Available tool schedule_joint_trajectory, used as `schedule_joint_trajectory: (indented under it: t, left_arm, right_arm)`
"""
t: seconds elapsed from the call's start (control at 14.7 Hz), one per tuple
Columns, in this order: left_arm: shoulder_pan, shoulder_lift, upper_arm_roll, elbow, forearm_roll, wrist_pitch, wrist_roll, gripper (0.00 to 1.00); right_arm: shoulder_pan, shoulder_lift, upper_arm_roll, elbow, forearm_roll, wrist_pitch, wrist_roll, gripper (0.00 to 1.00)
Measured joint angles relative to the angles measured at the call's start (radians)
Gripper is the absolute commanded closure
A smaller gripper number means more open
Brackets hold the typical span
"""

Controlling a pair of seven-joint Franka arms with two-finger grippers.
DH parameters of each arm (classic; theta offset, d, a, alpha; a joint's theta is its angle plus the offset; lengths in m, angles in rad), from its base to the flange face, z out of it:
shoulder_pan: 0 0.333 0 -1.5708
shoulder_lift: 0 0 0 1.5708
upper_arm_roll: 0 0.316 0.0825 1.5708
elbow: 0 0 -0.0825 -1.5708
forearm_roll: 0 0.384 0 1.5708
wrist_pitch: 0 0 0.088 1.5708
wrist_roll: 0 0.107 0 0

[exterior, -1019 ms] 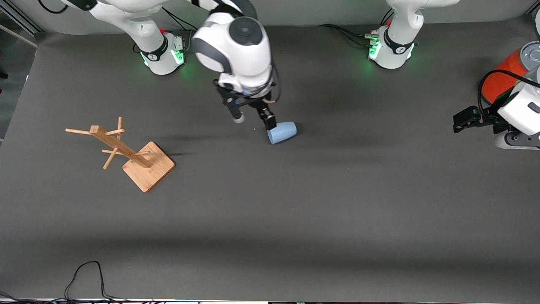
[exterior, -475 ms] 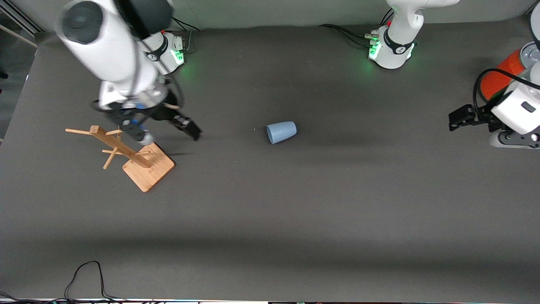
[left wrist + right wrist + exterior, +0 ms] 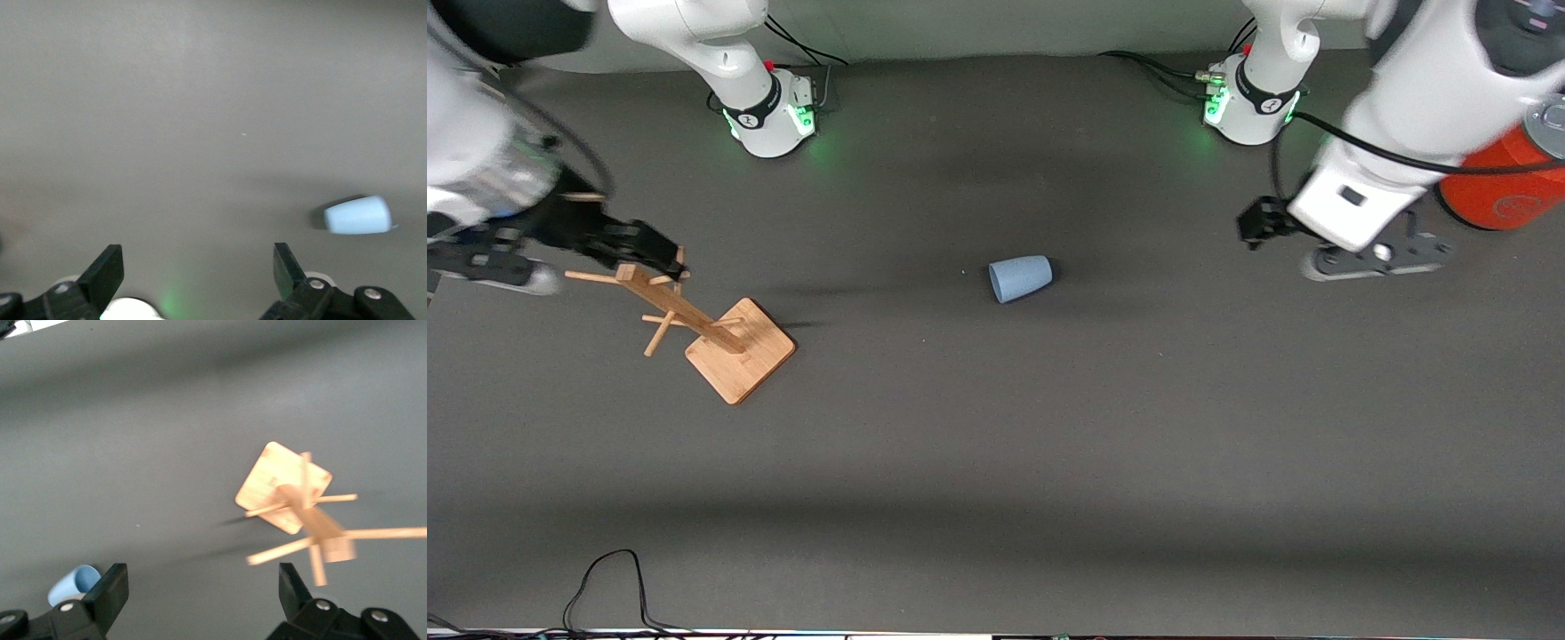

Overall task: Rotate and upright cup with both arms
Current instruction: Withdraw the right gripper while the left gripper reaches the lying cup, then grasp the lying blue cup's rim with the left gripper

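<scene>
The pale-blue cup (image 3: 1021, 277) lies on its side mid-table, rim toward the right arm's end. My right gripper (image 3: 596, 265) is open and empty, up over the pegs of the wooden rack, well away from the cup. My left gripper (image 3: 1282, 242) is open and empty, above the table between the cup and the orange can. In the left wrist view the cup (image 3: 357, 215) lies off to one side of the open gripper (image 3: 195, 267). In the right wrist view the cup (image 3: 73, 583) shows beside one finger of the open gripper (image 3: 202, 587).
A wooden peg rack (image 3: 711, 329) stands toward the right arm's end of the table; it also shows in the right wrist view (image 3: 287, 493). A big orange can with a grey lid (image 3: 1503, 182) stands at the left arm's end. A black cable (image 3: 605, 578) lies at the near edge.
My right gripper left the cup and swung to the right arm's end, over the rack. My left gripper moved from beside the can toward the cup. The cup has not moved.
</scene>
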Motion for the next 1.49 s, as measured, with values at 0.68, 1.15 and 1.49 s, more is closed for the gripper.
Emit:
schedule_joint_trajectory:
  t: [0.68,1.15,1.49]
  left_arm:
    - [-0.431,0.415,-0.053,0.35,0.197,-0.14,-0.486,0.0]
    - [-0.587,0.635,-0.049,0.455,0.324,-0.053,-0.683,0.0]
    - [-0.615,0.759,-0.047,0.456,0.41,0.034,-0.754,0.0]
  right_arm:
    - [0.002,-0.037,-0.109,-0.049,0.0,-0.02,-0.159,0.0]
    - [0.012,-0.001,-0.123,-0.022,-0.032,-0.022,-0.162,0.0]
    - [0.062,0.077,-0.116,0.012,-0.06,-0.022,-0.161,0.0]
